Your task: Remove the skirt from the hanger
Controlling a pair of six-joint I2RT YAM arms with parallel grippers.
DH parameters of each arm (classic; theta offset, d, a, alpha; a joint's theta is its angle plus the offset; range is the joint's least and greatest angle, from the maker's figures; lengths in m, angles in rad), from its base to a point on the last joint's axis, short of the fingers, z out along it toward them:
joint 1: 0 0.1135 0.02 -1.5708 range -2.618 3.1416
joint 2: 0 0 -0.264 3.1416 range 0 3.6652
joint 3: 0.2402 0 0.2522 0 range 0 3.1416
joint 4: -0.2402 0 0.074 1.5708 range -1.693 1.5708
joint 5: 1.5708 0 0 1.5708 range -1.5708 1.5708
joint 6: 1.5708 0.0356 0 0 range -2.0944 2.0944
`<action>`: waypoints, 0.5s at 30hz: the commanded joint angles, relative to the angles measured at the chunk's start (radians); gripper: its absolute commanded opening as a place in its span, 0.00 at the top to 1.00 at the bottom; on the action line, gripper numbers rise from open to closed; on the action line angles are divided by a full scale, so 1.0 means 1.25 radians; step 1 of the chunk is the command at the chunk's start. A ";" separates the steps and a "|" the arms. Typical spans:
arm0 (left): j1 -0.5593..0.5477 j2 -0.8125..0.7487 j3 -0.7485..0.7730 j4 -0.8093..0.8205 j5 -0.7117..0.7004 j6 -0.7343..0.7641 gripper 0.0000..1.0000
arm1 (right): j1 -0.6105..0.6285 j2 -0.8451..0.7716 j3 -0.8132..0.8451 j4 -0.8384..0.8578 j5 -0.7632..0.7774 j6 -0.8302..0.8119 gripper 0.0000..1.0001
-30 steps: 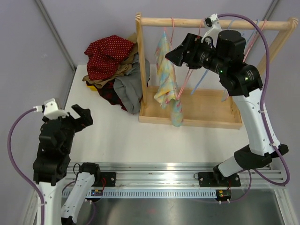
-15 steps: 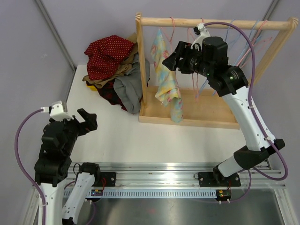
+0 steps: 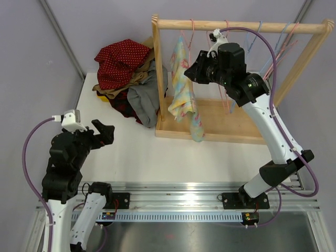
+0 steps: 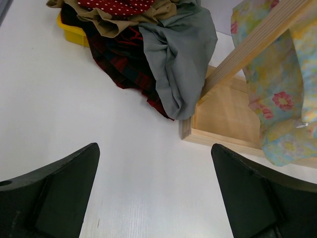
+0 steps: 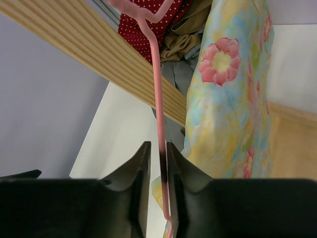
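Step in hand: securing the hanger. right gripper (image 5: 157, 151) is closing its jaws on the thin stem of the pink hanger (image 5: 157, 99), below where the hook goes over the rail (image 5: 74, 44). Only one finger looks seated against the stem.

The floral skirt (image 3: 184, 89) hangs from that hanger at the left end of the wooden rack (image 3: 236, 25), with its hem down by the base board (image 3: 231, 118). It's not off yet.

left gripper (image 3: 97, 134) has its jaws wide open and holds nothing. It hovers over the table (image 3: 131, 152), well apart from the rack.

Next move, my read: either I lift the hook clear of the rail, or I hold the hanger steady and bring the left arm in for the fabric. I need a firm pinch first, since the stem is thin and could twist. I can't tell how the skirt is fixed to the hanger.

View differences:
- Right wrist is the only view showing finger contact on the stem. From the top, the gripper body hides it.
- Top shows both arms and the spare hangers (image 3: 273, 47) along the rail.
- Left wrist shows the skirt hem, the rack's corner post and the clothes pile (image 4: 148, 44) over a yellow bin (image 4: 72, 34).
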 commanded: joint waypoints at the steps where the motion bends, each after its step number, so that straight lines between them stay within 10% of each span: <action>1: -0.002 0.013 -0.013 0.080 0.104 -0.007 0.01 | 0.009 0.004 0.001 0.044 0.022 -0.006 0.78; 7: -0.031 0.112 0.017 0.235 0.189 0.008 0.01 | 0.009 0.002 0.008 0.041 0.026 0.000 1.00; 15: -0.442 0.425 0.289 0.355 0.030 0.150 0.01 | 0.011 -0.018 0.088 0.000 0.000 0.019 1.00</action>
